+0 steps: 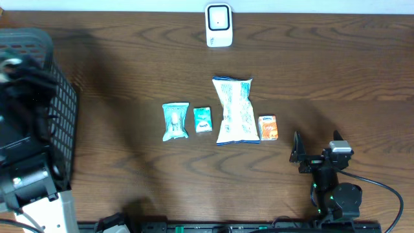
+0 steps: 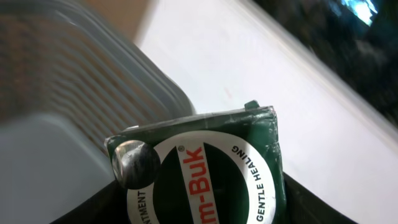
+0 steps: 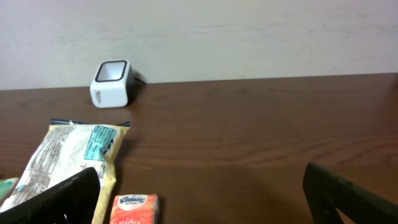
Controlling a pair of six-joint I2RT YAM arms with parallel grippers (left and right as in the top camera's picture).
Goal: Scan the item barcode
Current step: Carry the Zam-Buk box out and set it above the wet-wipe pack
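1. Overhead: the scanner (image 1: 218,26) stands at the far edge of the counter (image 1: 129,58), well apart from the grey basket (image 1: 61,110) on the left, where the left arm (image 1: 26,139) is a dark blur. A row of packets lies between them, the chip bag (image 1: 234,110) being the largest. The right tool (image 1: 315,152) sits near the front edge, jaws spread, holding nothing.
2. Left wrist: the left tool (image 2: 199,208) is clenched on a green Zam-Buk box (image 2: 205,155), with a grey ribbed wall (image 2: 74,68) behind. No barcode shows on this face (only the round label), so presenting the wrong side at the scanner would give no read. The frame edge cuts off the grip, which is probably shallow; a quick swing could tilt or drop the box.
3. Right wrist: the scanner's dark window tilts upward. The tissue pack (image 3: 134,208) and chip bag lie below the likely path, so a low carry could sweep them aside
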